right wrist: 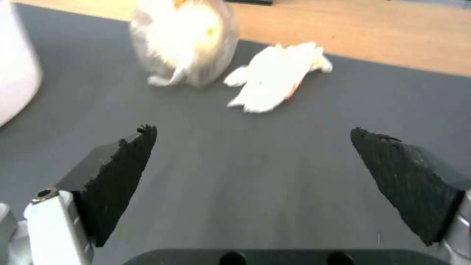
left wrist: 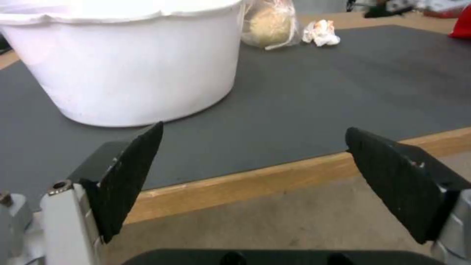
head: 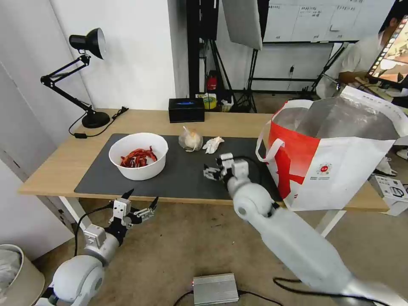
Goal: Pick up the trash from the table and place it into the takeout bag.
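White plaster wall (head: pixel 136 51) at back left. Black articulated desk lamp (head: pixel 80 72) stands at the desk's far left corner, its cord trailing along the far edge. Black rectangular box (head: pixel 186 109) sits at the far edge, mid-length. Beige worn carpet floor (head: pixel 191 246) with a silver metal box (head: pixel 215 289) on it. Black light stands (head: pixel 250 80) and a grey softbox panel (head: pixel 243 21) behind; whiteboard (head: pixel 323 19) on far wall.

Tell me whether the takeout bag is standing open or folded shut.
Open and upright. The takeout bag stands on the table with its mouth spread wide, showing the silver foil lining; what lies inside cannot be told.
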### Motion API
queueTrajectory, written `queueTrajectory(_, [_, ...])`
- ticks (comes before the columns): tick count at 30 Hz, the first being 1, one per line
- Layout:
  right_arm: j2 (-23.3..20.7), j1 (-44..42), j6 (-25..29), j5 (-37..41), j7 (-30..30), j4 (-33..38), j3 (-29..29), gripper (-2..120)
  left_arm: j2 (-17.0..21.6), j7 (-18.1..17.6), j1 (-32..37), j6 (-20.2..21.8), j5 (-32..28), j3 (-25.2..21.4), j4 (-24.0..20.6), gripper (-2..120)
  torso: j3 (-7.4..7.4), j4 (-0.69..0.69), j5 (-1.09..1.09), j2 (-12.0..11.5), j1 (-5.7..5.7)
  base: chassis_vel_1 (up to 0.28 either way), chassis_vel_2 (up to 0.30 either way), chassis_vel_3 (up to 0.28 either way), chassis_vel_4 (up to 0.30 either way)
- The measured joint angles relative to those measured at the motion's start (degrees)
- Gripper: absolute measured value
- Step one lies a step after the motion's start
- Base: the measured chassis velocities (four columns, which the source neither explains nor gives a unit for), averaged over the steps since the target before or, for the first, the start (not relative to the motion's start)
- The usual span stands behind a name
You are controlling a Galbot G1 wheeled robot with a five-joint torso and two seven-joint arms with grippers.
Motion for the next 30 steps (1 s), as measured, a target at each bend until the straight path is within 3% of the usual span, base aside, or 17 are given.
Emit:
queueTrajectory(12, [8.7,9.5,-3.8,1.5,7.0,-15.2,-2.3,100,-1.0,0.0,-0.4,-0.4,0.2,0.5,1.0,100,0.00,0.00,0.01,0.0,0.00,0.000,0.000,0.000,0.000])
queueTrajectory(30, [16.6,15.7,-4.1,-0.6,7.4,-29.3,-1.0,100,-1.0,0.2,-0.2,-1.3,0.5,1.1,1.1,100,0.00,0.00,0.01,0.0,0.00,0.000,0.000,0.000,0.000])
